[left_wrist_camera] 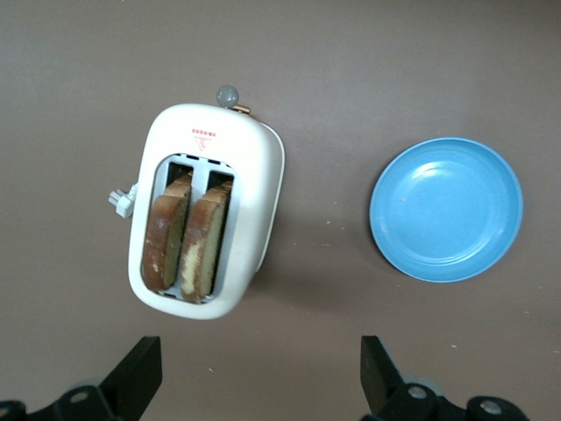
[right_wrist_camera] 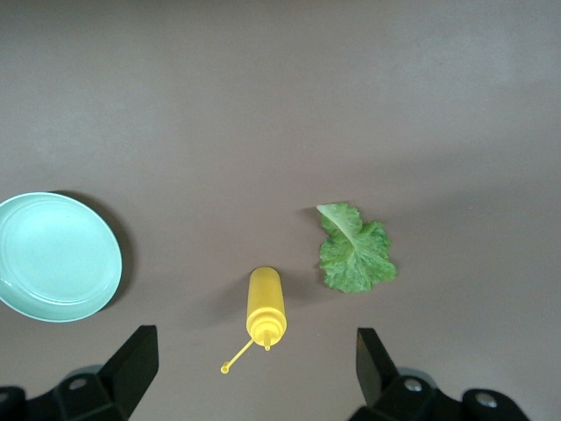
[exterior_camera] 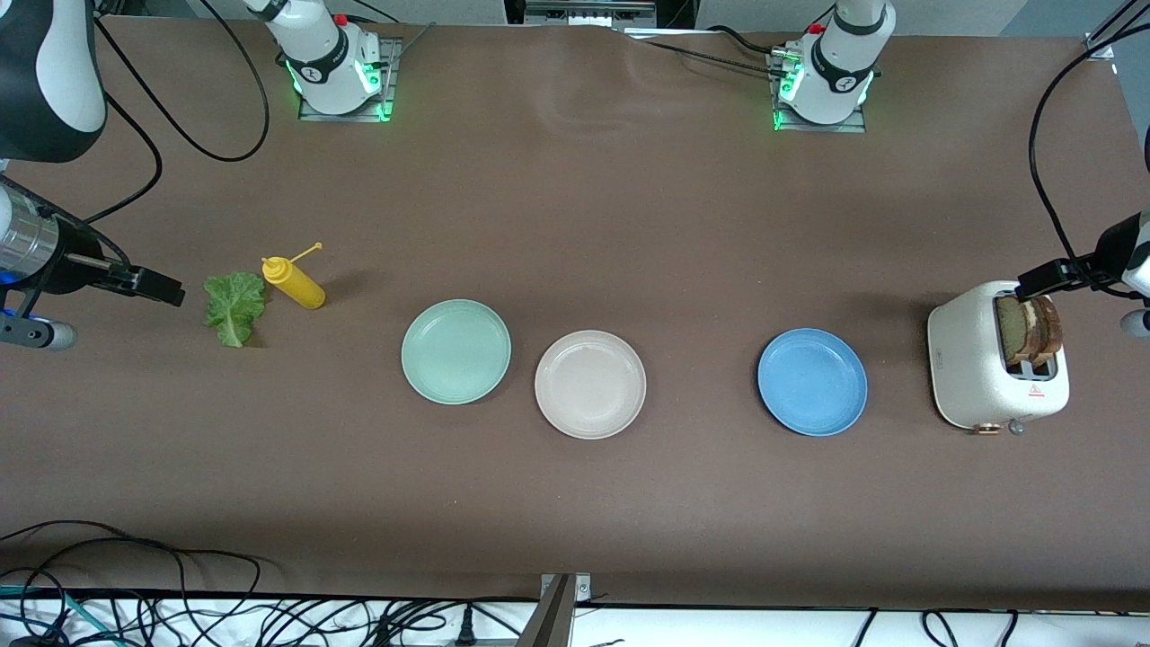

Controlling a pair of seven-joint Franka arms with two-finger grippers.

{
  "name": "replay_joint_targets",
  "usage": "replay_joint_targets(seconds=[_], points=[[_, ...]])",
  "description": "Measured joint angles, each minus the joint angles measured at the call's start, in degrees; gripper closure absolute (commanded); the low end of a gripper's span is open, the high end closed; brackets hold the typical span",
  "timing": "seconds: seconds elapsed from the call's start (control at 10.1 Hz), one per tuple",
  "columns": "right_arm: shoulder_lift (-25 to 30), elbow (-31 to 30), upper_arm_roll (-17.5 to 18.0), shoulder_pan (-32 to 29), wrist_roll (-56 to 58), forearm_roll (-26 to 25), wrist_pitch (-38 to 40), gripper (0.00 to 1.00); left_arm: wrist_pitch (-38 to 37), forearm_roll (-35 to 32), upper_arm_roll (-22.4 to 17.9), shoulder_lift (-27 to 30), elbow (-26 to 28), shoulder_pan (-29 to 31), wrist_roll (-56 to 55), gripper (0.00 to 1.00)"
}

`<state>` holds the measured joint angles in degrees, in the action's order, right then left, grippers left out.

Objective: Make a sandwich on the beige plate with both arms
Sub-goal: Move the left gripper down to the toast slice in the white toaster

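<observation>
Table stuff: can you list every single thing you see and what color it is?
Toaster: one, white, at the left arm's end of the table.
Bread slices: two, brown, standing in the toaster's slots.
Blue plate: one, beside the toaster.
Beige plate: one, mid-table, bare.
Mint green plate: one, beside the beige plate.
Mustard bottle: one, yellow, standing upright.
Lettuce leaf: one, green, beside the bottle.
Left gripper: black, open, over the toaster.
Right gripper: black, open, near the lettuce.

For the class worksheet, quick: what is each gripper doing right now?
Left gripper: open, holding nothing, over the table beside the toaster.
Right gripper: open, holding nothing, near the lettuce leaf.
</observation>
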<state>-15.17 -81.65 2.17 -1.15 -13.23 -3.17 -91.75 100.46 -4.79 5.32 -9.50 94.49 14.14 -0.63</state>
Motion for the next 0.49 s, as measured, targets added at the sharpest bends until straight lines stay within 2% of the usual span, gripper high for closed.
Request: replay_joint_targets(seconds=[0.49], points=[[0.0,-0.01,-0.1,-0.12,0.01,0.0,0.0,0.0,15.27,0.0,-0.07,-0.69,12.2,2.04,8.08,0.0]])
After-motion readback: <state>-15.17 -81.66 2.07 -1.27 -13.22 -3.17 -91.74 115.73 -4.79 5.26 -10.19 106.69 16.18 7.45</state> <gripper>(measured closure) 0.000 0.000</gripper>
